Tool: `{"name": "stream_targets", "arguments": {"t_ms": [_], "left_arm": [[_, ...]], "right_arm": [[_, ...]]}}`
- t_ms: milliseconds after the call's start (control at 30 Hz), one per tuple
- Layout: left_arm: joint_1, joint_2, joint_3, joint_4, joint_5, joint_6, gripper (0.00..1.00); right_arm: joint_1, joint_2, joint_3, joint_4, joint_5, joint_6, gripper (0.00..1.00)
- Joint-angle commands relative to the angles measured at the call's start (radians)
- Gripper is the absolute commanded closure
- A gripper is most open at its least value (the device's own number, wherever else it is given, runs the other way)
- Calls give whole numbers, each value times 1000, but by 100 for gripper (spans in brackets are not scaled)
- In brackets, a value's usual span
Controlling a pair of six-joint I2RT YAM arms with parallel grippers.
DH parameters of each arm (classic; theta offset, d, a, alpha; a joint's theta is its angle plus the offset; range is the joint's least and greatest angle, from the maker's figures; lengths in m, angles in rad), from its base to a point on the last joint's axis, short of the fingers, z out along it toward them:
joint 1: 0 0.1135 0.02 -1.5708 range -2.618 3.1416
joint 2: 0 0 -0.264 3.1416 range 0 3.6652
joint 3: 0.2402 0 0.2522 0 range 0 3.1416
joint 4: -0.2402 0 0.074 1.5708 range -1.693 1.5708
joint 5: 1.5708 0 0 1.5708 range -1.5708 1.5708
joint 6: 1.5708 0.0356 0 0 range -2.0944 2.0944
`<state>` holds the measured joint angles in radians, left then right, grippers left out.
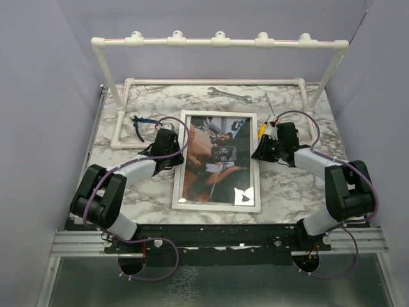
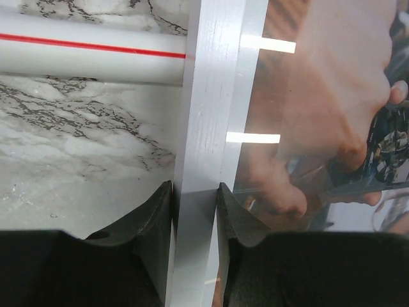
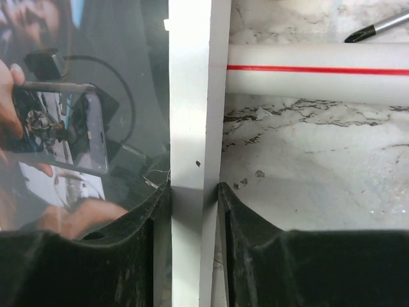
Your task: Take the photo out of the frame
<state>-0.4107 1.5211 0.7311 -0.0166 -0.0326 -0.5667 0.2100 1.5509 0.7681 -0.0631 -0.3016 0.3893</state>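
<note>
Pinching opposite rails of the frame (image 1: 214, 206), lying glass-up on the surface (image 1: 287, 192) with the photo (image 1: 214, 157) under glass, your left hand (image 2: 195, 192) and right hand (image 3: 193, 192) are risking a slip if lifting unevenly.

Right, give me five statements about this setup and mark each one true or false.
1. The frame lies face up on the table. True.
2. The left gripper has a finger on each side of the frame's left border. True.
3. The right gripper hangs clear of the frame. False: its fingers close on the frame's right border.
4. The wrench lies on top of the frame. False: it lies on the table beyond the frame's far edge.
5. The photo is already out. False: it is in the frame.
</note>
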Motion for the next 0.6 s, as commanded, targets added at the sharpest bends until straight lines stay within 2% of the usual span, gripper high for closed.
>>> {"name": "stream_targets", "arguments": {"t_ms": [0, 133, 367, 567], "left_arm": [[-21, -14, 38, -17, -67, 18, 74], [-38, -54, 49, -51, -103, 32, 79], [-51, -129, 60, -94, -145, 47, 81], [-49, -121, 62, -114, -172, 54, 82]], "right_arm": [[29, 2, 32, -48, 91, -24, 70], [41, -44, 40, -66, 128, -29, 87], [61, -125, 37, -97, 153, -31, 89], [80, -142, 40, -102, 125, -9, 89]]}}
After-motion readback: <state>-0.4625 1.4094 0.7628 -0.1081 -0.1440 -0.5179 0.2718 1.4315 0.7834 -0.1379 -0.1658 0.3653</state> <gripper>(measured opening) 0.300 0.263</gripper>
